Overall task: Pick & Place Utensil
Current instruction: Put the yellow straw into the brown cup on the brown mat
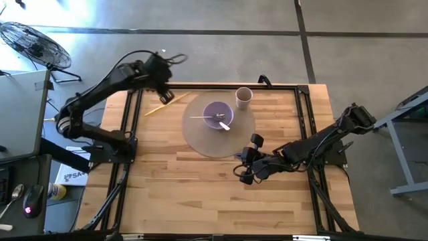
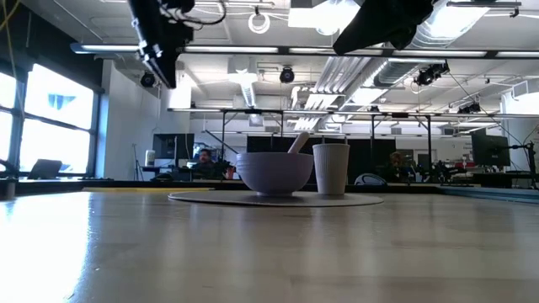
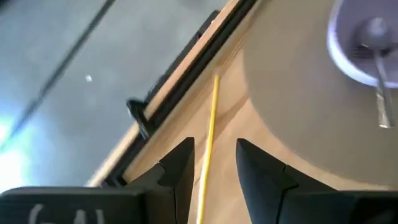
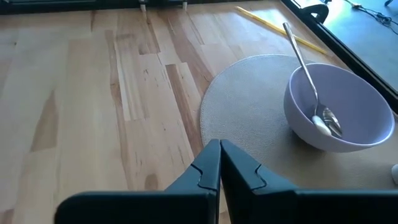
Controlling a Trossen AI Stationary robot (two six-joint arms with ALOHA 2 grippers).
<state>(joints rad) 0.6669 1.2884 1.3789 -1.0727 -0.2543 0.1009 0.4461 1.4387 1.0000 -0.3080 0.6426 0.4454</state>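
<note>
Left wrist view: yellow chopstick (image 3: 210, 134) centred between part-open jaws of left gripper (image 3: 212, 163); lower straight, then close. Right gripper (image 4: 219, 163) idle, jaws pressed together.

Lavender bowl (image 4: 339, 109), yellow chopstick (image 3: 208, 143), grey round mat (image 1: 200, 134), pale striped wooden table (image 1: 200, 187)

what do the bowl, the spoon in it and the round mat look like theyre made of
Bowl: looks like matte lavender plastic or glazed ceramic, smooth and even in colour; the look leaves it open.
Spoon: seemingly polished metal, since its thin silvery handle and bowl catch bright glints.
Round mat: a grey, finely speckled, dull surface lying flat, perhaps felt or textured vinyl.
</note>
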